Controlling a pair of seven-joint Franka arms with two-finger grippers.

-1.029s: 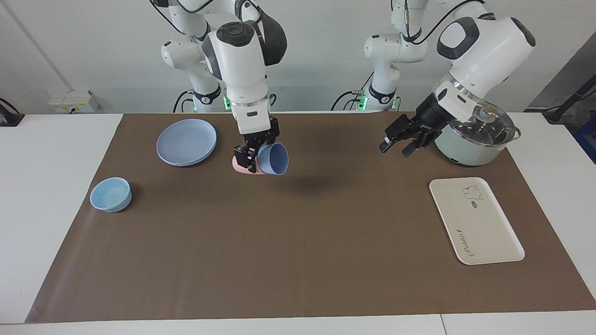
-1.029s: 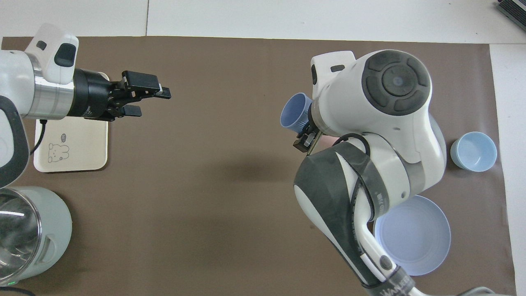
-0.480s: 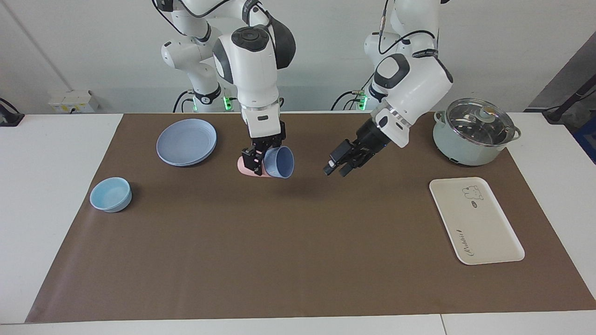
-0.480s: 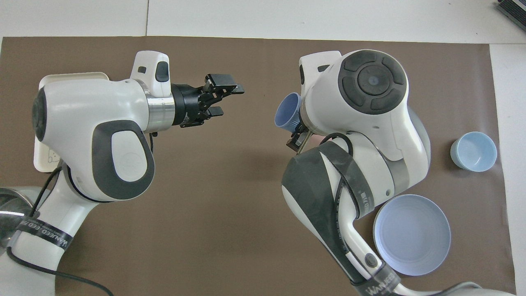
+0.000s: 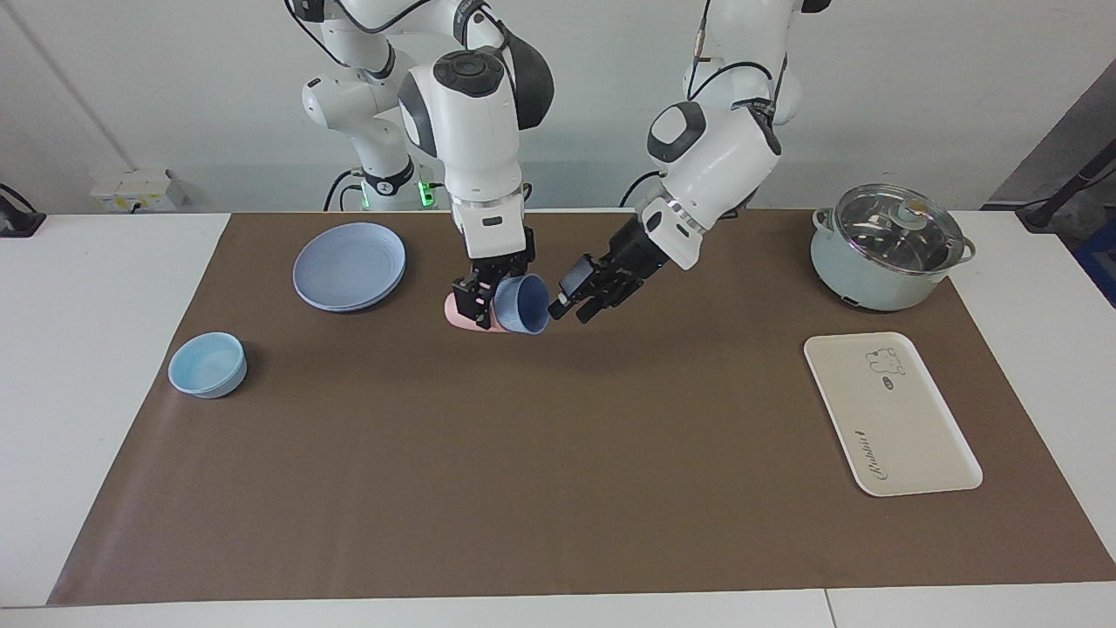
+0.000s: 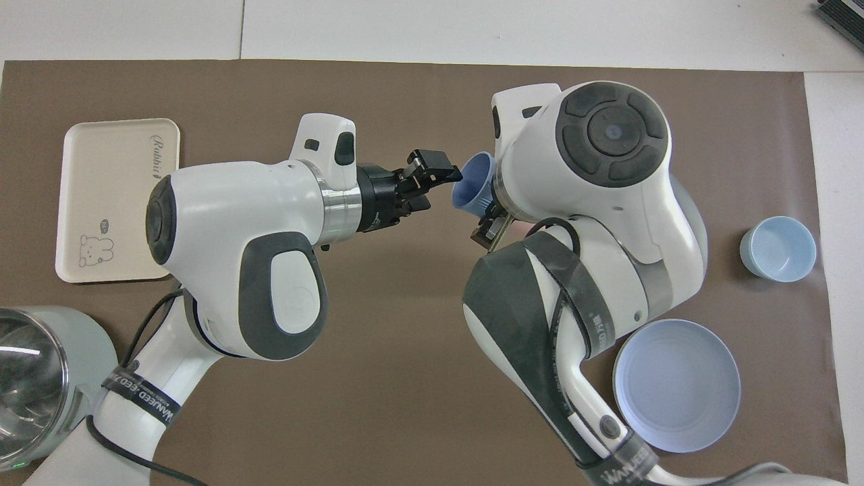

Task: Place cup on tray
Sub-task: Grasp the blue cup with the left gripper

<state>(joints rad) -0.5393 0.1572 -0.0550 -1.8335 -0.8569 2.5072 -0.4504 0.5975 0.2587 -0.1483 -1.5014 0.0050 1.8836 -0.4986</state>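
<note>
While my right gripper (image 5: 488, 301) holds the cup (image 5: 521, 304) across its body, tipped on its side in the air near the table's middle with the mouth facing the left gripper (image 5: 568, 303), I judge it light, stiff, smooth plastic, likely slippery, tapered with no handle. Best hold looks like the rim: one finger inside, one outside. My left gripper sits right at that rim, fingers apart, nothing in them yet. A salmon-pink cup (image 5: 455, 311) shows just past the right gripper. The tray (image 5: 891, 413) lies well apart toward the left arm's end: cream, rectangular, rounded corners, raised rim, bear drawing. Brown mat (image 5: 558, 453) looks matte.
</note>
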